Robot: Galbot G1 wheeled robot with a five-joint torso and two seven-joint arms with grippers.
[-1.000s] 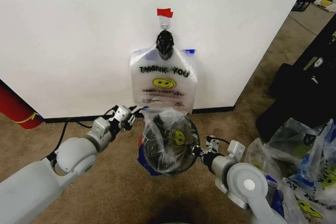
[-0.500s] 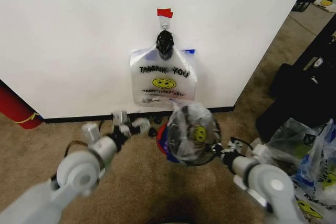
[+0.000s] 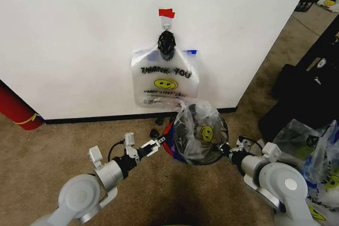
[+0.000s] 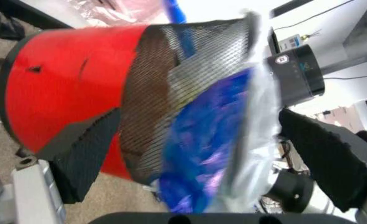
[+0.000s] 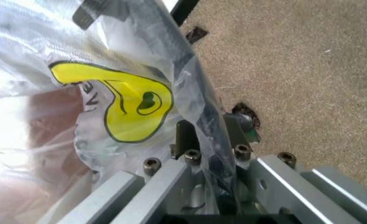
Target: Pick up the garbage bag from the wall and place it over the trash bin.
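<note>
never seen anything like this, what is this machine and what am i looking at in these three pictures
It is a wheeled robot with two arms. One picture comes from a camera on its head, looking down at a carpeted floor by a white wall; the other two come from cameras on its wrists. The right gripper pinches the garbage bag, which is draped over the black mesh trash bin; the right wrist view shows its fingers clamped on the plastic. The left gripper is open beside the bin's red base. A second bag reading THANK YOU hangs on the wall hook.
</note>
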